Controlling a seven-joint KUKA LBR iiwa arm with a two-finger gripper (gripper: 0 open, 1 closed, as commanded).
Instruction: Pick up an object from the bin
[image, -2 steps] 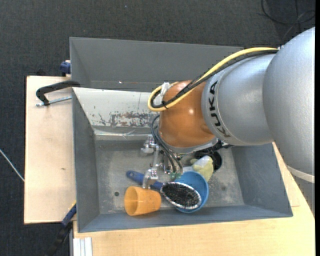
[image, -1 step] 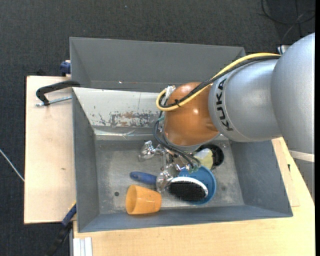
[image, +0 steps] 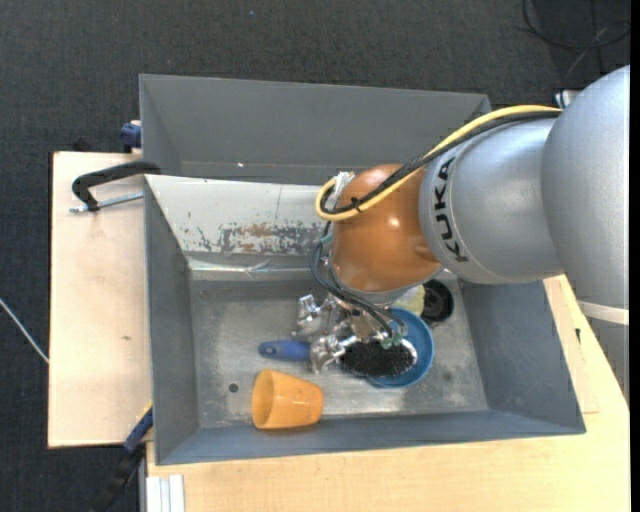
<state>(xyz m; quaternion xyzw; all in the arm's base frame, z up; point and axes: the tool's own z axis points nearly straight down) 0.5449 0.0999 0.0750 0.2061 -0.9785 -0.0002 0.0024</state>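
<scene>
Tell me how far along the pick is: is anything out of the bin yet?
Nothing is out yet. The reach looks done: the tool sits low in the bin, right over the blue brush near its handle. In hand: whether it grips the brush, I cannot tell. Left: the lift; the brush lies on the floor, as does the orange cup.

Dark speckled carpet (image: 70, 70) shows at the top and left, evenly lit.

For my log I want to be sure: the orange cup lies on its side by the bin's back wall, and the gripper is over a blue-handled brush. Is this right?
Not quite. The camera view shows the orange cup on its side by the front wall of the bin, not the back. The gripper is over the blue-handled brush.
</scene>
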